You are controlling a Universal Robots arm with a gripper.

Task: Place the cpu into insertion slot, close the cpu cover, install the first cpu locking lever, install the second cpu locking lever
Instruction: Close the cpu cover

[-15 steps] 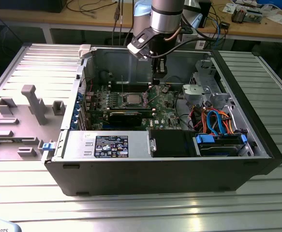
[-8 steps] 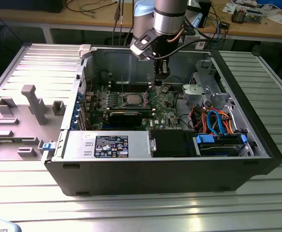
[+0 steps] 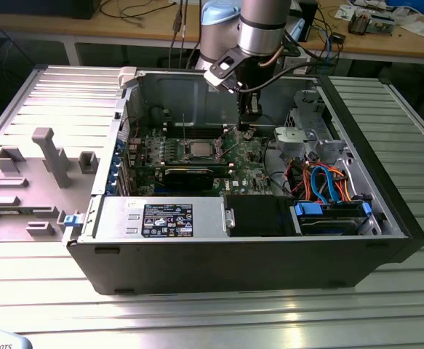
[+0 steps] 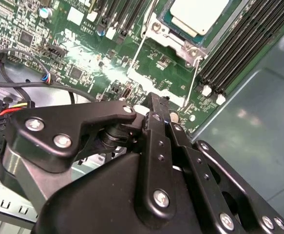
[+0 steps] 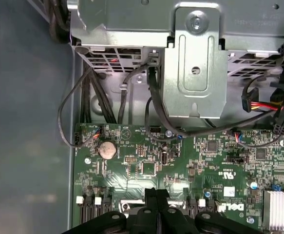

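A black open-sided computer case (image 3: 233, 269) lies on the ribbed metal bench (image 3: 52, 276), with a large green motherboard (image 3: 255, 156) on its floor. The arm comes down from the upper centre of the exterior view. Its black pincer (image 3: 246, 122) hangs just over the board, a little toward the exterior view's right of the socket area.

In both wrist views the pincer (image 4: 159, 100) (image 5: 156, 192) has its fingers pressed together, with nothing seen between them.

The small square cpu with a dull silver-grey top (image 3: 197, 149) (image 4: 200, 14) sits in the silvery-rimmed square insertion slot (image 3: 214, 149), near the middle of the exterior view. The thin silvery frame of the cpu cover (image 4: 178, 41) borders the chip; whether it is fully down I cannot tell.

In the second wrist view two thin silvery wire levers (image 4: 141, 51) (image 4: 194, 78) run from the socket's corners toward the pincer tip, which is near their ends but apart from them. Long black memory slots (image 4: 244, 44) lie beside the socket.

The first wrist view shows a grey metal bracket (image 5: 195, 58), black cables and a round silver coin cell (image 5: 107, 149) on the board.
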